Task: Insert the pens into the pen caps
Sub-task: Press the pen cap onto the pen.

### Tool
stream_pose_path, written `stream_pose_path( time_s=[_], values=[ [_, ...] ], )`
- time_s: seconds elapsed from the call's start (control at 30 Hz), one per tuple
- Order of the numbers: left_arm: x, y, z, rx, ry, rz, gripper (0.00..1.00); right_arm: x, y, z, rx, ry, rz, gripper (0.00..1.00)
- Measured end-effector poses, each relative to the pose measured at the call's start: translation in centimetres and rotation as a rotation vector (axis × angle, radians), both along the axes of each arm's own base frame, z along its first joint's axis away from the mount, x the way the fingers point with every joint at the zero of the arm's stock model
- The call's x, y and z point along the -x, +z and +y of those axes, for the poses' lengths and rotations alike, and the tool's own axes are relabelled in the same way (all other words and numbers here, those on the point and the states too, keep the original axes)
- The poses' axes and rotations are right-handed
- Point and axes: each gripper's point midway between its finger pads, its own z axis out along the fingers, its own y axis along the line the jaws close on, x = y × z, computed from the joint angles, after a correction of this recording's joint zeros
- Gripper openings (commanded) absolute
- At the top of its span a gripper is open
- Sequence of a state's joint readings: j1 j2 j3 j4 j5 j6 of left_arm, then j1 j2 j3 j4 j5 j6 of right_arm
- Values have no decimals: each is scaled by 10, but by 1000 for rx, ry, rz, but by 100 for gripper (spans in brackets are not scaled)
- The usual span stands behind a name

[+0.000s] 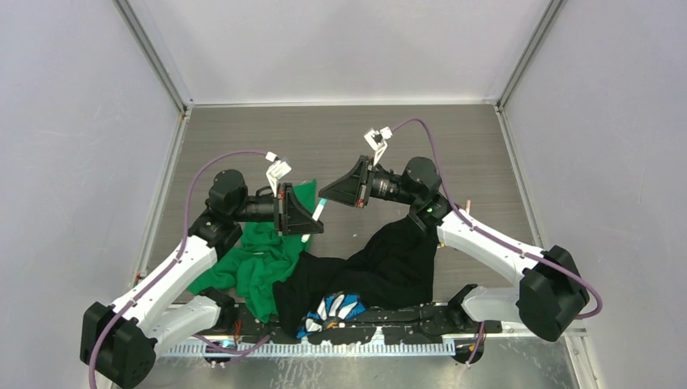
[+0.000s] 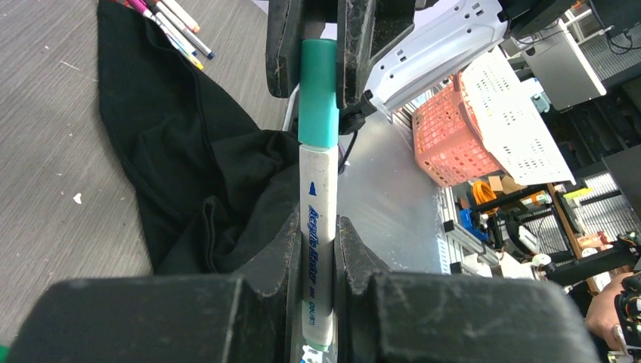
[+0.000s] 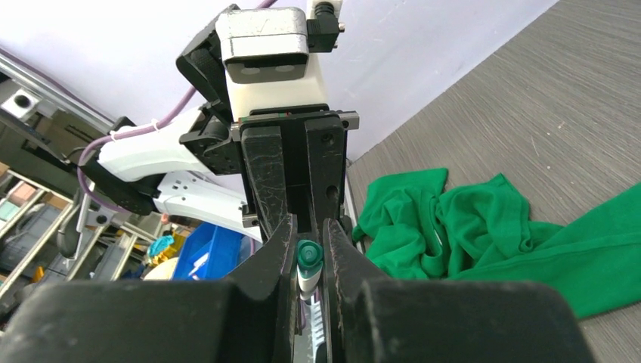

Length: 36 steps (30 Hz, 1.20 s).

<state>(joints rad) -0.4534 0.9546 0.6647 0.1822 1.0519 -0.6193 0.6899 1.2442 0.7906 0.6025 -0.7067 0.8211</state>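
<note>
Left gripper (image 2: 316,234) clenched on white marker pen (image 2: 318,189) barrel. Right gripper (image 3: 308,246) clenched on teal cap (image 2: 317,91), which sits on the pen's end. Both midair, 12 o'clock of black cloth (image 1: 397,259). Green cloth (image 1: 263,259) at its 9 o'clock. Loose pens (image 2: 175,24) at 11 o'clock in left wrist view.

My arms (image 1: 166,275): white shells, black joints. Purple cable (image 1: 212,160) along each, white clips (image 1: 278,170) near the wrist. Fingers (image 3: 261,283) black, wedge-shaped, badly scuffed. Left gripper (image 3: 296,227): white camera box (image 3: 268,57) at 12 o'clock, screw in black plate.
</note>
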Motion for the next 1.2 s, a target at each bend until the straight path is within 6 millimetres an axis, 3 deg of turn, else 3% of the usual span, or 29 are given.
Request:
stream_pose_path(
  time_s=[0.5,0.97,1.2],
  values=[
    [-1,-9,2,-12,-35,33,0,-1,-16,6,104,-7,-55,1],
    [2,-8,4,-7,-60,26,0,2,-16,16,43,12,-42,1],
    [3,-12,5,-18,-67,10,0,6,-20,26,127,38,-103,1]
  ],
)
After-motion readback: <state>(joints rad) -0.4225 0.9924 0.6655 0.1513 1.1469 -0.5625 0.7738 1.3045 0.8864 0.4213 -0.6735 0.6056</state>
